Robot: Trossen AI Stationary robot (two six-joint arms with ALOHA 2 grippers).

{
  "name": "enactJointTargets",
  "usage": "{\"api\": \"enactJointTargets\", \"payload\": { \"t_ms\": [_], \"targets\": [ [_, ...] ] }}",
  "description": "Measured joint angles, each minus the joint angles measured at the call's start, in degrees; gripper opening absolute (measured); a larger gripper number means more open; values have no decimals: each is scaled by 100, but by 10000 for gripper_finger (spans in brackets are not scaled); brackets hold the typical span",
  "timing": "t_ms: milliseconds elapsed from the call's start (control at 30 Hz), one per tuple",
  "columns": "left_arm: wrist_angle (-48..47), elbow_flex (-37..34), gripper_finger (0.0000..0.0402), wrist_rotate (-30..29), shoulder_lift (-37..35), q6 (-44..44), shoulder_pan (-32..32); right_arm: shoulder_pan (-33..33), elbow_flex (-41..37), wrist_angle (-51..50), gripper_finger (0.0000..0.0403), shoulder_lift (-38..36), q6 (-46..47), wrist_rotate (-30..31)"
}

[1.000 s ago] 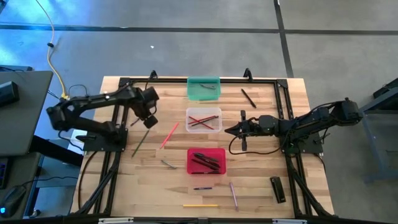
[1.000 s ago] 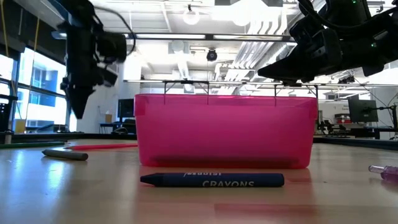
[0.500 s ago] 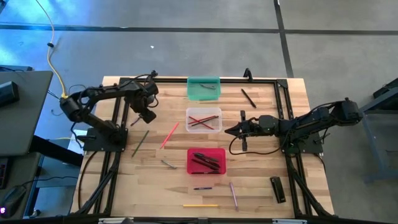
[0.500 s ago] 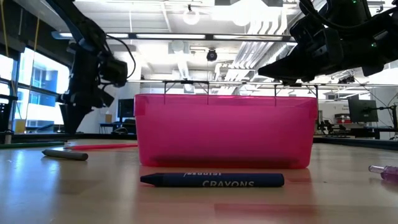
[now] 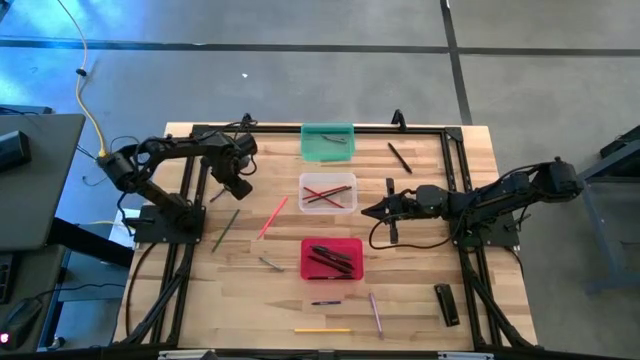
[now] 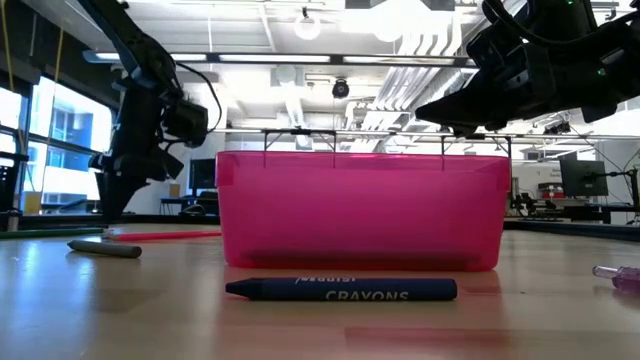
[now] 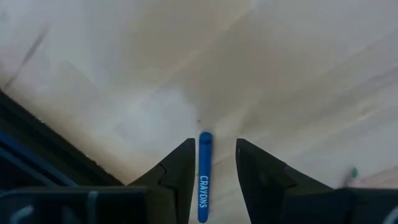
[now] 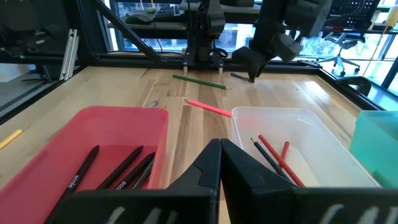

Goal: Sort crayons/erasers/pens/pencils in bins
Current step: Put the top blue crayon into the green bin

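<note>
Wooden planks are forming the surface [image 5: 420,290], which is sitting on grey floor with a dark metal frame [image 5: 455,180] running around its edges; in the low view a bright room with ceiling lights and windows is stretching away behind it. Free wood is lying open along the near edge and at both sides of the tubs.

Three bins are lining up down the middle: a teal tub [image 5: 327,141] at the far edge holding one dark stick, a clear tub [image 5: 328,192] holding red pencils [image 8: 275,151], and a red tub [image 5: 332,258] holding black pens [image 8: 123,170]. Loose pieces are lying around them: a green pencil [image 5: 225,229] and a pink pencil [image 5: 272,217] to the left, a black pen [image 5: 400,157] at the far right, a yellow pencil [image 5: 322,329] near the front edge.

Left end effector [image 7: 211,163] is hanging at the far left of the surface with its fingers parted, a blue crayon [image 7: 203,177] lying between them; a grip cannot be told. Right end effector [image 5: 368,209] is hovering just right of the clear tub, fingers pressed together, holding nothing.
</note>
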Motion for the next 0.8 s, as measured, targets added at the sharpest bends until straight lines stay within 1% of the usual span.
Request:
{"api": "enactJointTargets", "payload": {
  "t_ms": [233,333,433,567,700,800],
  "targets": [
    [-11,8,107,-363,439,-228,-156,0,0,4,0,0,0,-24],
    [-14,23,103,-308,521,-228,-155,0,0,4,0,0,0,-24],
    [3,24,85,-173,562,-217,-154,0,0,4,0,0,0,-33],
    [56,11,49,-14,569,-127,-184,0,0,9,0,0,0,-39],
    [90,9,15,-22,569,-65,-275,0,1,9,0,0,-44,-42],
    [109,16,6,-113,566,-2,-362,0,1,9,0,0,-44,-42]
  ]
}}
